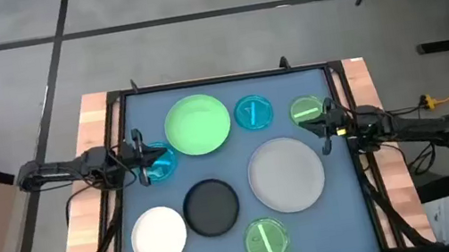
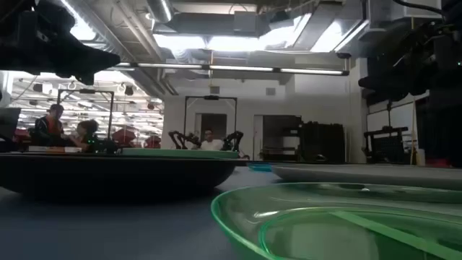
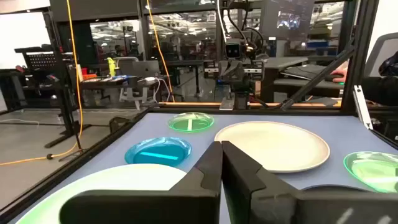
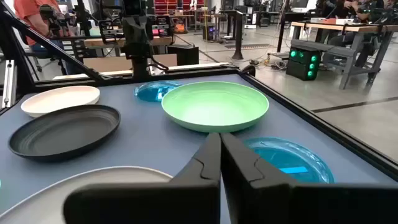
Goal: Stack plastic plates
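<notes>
Plates spread flat on the table, none stacked.
Left gripper (image 1: 140, 150), clenched empty, seems above a small blue plate (image 1: 158, 163); right gripper (image 1: 328, 116), clenched empty, beside a small green plate (image 1: 304, 111).

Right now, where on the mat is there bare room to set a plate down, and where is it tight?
Bare mat lies in the near right corner, past the grey plate and near small green plate. A smaller patch sits between the white plate and the left gripper. The middle is crowded: light green plate, black plate and grey nearly meet.
</notes>
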